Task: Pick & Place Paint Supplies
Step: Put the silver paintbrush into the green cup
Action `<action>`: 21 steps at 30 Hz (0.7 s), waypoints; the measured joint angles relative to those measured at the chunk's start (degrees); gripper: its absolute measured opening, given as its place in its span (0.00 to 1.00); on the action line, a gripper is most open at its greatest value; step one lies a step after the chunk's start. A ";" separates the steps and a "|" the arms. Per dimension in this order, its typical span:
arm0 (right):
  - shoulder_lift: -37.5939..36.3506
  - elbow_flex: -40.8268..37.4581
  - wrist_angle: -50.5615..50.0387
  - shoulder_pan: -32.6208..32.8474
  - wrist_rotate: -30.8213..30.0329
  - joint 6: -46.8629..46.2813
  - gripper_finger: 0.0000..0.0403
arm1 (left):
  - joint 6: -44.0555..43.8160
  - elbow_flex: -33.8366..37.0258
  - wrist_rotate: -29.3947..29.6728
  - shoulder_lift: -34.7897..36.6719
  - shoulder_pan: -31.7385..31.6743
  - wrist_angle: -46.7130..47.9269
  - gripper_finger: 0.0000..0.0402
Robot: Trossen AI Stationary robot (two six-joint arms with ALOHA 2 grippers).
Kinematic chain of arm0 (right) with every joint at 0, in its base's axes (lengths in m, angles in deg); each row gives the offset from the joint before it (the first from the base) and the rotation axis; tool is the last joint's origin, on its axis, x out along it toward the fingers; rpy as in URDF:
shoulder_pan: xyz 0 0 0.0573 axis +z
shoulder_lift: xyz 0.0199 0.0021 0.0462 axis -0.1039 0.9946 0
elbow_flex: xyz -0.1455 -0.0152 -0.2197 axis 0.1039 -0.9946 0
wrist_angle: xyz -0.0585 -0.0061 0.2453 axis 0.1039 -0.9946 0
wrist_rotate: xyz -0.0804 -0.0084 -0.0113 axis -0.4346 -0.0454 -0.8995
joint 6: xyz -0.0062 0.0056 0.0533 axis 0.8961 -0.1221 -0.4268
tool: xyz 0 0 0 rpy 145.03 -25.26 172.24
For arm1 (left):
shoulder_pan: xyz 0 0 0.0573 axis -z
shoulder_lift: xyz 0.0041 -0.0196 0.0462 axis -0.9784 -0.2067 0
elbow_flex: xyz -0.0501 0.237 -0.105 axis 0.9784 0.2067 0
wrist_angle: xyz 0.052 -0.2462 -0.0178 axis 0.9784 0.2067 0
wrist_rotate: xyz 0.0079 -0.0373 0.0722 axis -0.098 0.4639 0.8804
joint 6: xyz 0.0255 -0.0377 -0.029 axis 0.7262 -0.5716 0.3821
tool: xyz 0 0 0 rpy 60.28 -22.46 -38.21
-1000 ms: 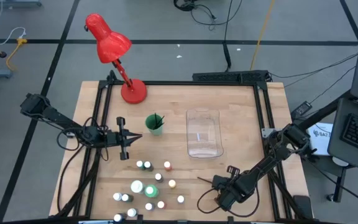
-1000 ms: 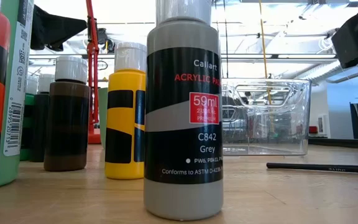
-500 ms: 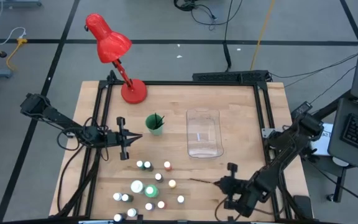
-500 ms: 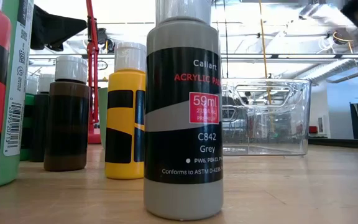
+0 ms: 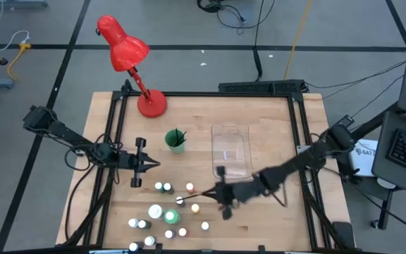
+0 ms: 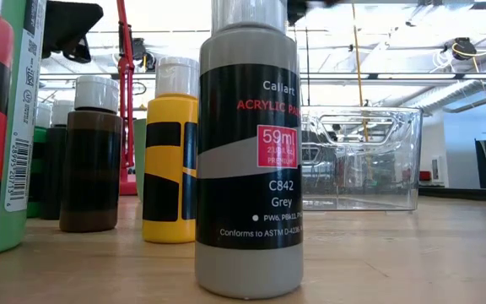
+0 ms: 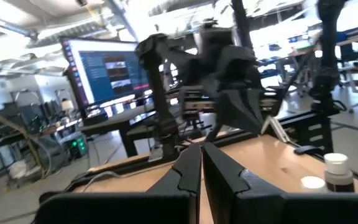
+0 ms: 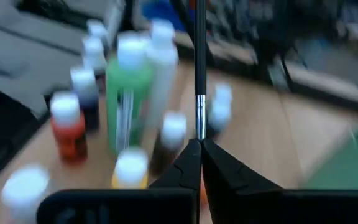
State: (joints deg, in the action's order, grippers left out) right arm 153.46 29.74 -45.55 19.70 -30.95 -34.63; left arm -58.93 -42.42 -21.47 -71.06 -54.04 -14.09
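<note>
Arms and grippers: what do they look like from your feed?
Both arms are dark, slim and jointed, with black cables looping off their bases. The left gripper and right gripper each end in two black, tapered, wedge-shaped fingers. No markings visible.

Even, bright overhead light falls on the table [image 5: 273, 141], with soft, faint shadows. Ceiling lights glare white in the low view. The right wrist view is motion-blurred; its bottles [image 8: 129, 93] smear. The near grey bottle [image 6: 249, 169] stays sharp.

Overhead camera spans the table [image 5: 259, 127]; low camera sits close behind its bottles [image 6: 249, 160].
</note>
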 joint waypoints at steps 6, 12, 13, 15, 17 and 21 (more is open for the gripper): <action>3.26 0.11 14.95 -8.47 12.26 7.90 0.00 | 0.20 0.00 -1.30 0.00 0.00 -1.61 0.06; 6.76 0.11 16.46 -13.32 14.87 8.39 0.00 | -0.53 0.00 -4.93 -0.02 0.00 -3.53 0.23; 7.32 0.10 16.59 -13.64 14.38 8.33 0.00 | -0.74 0.00 -5.31 -0.02 0.00 -3.52 0.27; 8.13 0.11 17.18 -14.18 14.16 8.66 0.00 | -0.75 0.00 -5.96 -0.02 0.00 -3.56 0.36; 8.16 0.09 17.31 -14.52 14.22 8.77 0.00 | -1.00 0.00 -7.13 -0.01 0.00 -3.58 0.45; 8.05 0.11 19.56 -14.87 14.20 8.10 0.00 | -0.94 0.00 -9.34 0.00 0.00 -3.87 0.57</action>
State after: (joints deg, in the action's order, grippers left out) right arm 161.50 29.84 -25.98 4.82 -16.75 -26.53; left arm -59.87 -42.42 -30.81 -71.06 -54.04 -17.96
